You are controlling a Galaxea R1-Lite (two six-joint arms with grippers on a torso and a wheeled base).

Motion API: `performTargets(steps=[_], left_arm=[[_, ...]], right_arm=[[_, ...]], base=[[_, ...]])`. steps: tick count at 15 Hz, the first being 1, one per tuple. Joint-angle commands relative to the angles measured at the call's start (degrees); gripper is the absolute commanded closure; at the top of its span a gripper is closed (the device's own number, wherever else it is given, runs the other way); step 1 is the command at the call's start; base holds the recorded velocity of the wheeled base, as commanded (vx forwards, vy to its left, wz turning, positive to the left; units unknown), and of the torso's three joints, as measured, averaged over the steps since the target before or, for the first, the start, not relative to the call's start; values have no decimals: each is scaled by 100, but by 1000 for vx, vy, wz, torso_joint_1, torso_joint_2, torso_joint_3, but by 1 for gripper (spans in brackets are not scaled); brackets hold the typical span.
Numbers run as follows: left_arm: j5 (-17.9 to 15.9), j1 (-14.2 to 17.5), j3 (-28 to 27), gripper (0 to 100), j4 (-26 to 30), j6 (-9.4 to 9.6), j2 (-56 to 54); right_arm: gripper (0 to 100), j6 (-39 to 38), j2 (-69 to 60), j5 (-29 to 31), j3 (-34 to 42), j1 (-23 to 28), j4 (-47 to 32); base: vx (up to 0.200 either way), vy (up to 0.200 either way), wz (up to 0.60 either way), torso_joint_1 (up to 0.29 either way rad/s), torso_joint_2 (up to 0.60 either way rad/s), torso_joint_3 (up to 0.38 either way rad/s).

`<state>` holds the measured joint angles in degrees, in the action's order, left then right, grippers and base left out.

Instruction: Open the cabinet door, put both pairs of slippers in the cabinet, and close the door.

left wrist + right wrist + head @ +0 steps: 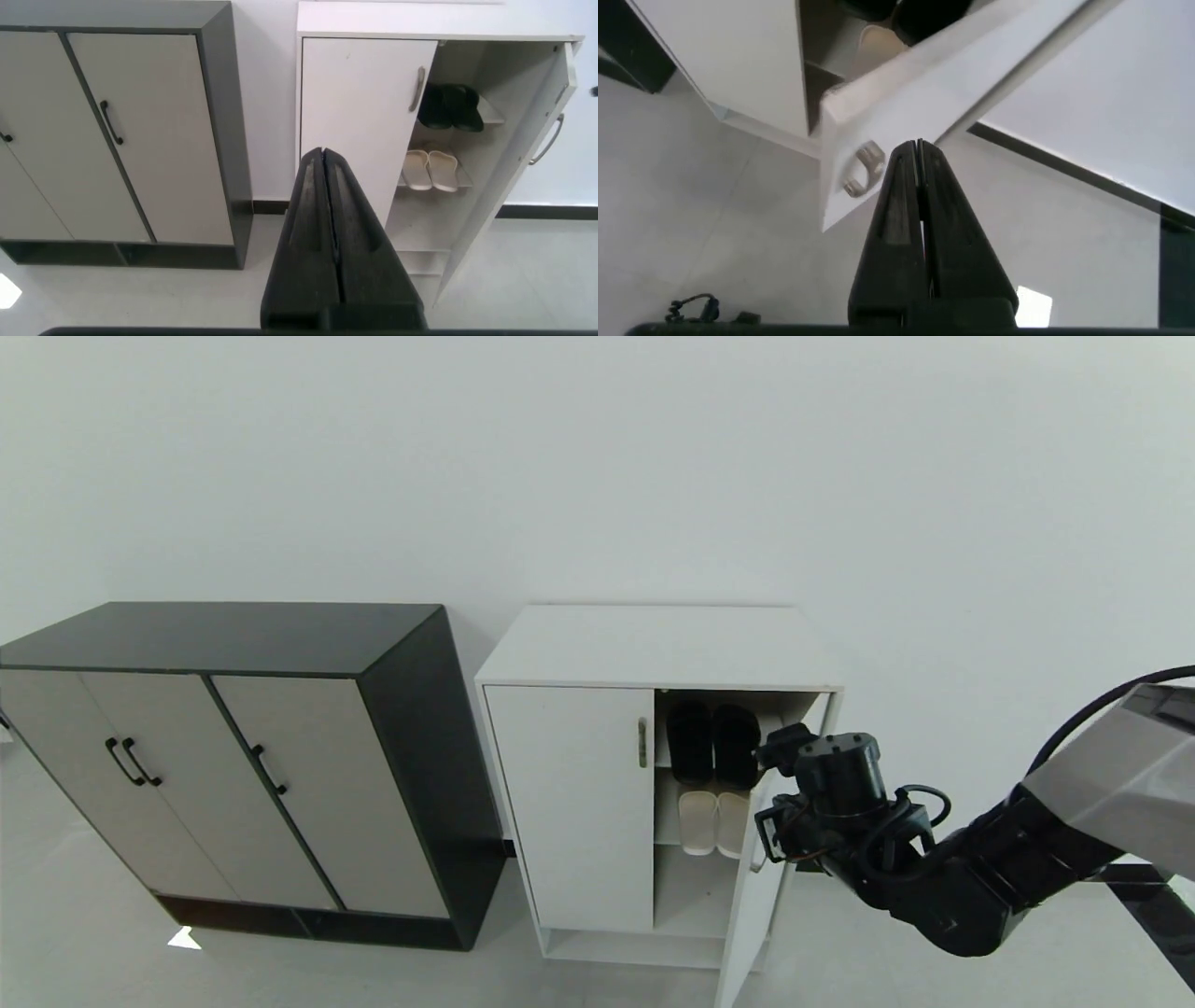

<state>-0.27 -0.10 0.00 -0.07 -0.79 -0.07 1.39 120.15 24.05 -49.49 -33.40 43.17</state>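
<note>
Both pairs lie inside the white cabinet (653, 644), black slippers (712, 742) above white slippers (714, 821), so the right tool (920, 149), pressed together, sits at the outer face of the open door (915, 93) beside its handle (864, 168), likely to push it shut; the left tool (324, 163), likewise pressed together, hangs back.

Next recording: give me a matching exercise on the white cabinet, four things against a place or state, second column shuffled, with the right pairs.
Things:
1. black slippers
2. white slippers
3. left door
4. right door

Place or state:
a. swung open
b. upper shelf
c. shut
d. shelf just beneath the other pair

Pairs: 1-b; 2-d; 3-c; 4-a
</note>
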Motion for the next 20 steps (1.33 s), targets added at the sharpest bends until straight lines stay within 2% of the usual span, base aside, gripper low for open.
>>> performTargets(steps=[1, 4, 6, 8, 10, 11, 13, 14, 18, 20], left_arm=[[0, 1, 0, 100, -1, 0, 7], [0, 1, 0, 100, -1, 0, 7], [9, 1, 0, 100, -1, -9, 7], [9, 1, 0, 100, -1, -17, 7], [9, 1, 0, 100, -1, -9, 7], [27, 1, 0, 100, -1, -9, 7], [18, 1, 0, 100, -1, -9, 7], [18, 1, 0, 100, -1, -9, 7], [18, 1, 0, 100, -1, -9, 7], [18, 1, 0, 100, -1, -9, 7]], right_arm=[[100, -174, 588, 3, -254, 0, 368], [100, -332, 817, -94, -403, -8, 966], [100, -332, 817, -401, -298, -8, 1537], [100, -288, 782, -1025, 98, 9, 2161], [100, -218, 808, -2458, 801, 264, 3383], [100, -183, 817, -2976, 1029, 466, 3637], [100, -86, 817, -3530, 1232, 765, 3725], [100, -77, 852, -3688, 1258, 827, 3725], [100, 98, 1002, -3697, 1249, 844, 3708], [100, 107, 1028, -3697, 1240, 844, 3734]], base=[[0, 0, 0, 0, 0, 0], [0, 0, 0, 0, 0, 0], [0, 0, 0, 0, 0, 0], [0, 0, 0, 0, 0, 0], [0, 0, 0, 0, 0, 0], [0, 0, 0, 0, 0, 0], [200, 0, 0, -2, 5, 0], [200, 0, 0, -22, -2, 2], [200, 0, 0, 10, 5, -1], [0, 0, 0, 0, 0, 0]])
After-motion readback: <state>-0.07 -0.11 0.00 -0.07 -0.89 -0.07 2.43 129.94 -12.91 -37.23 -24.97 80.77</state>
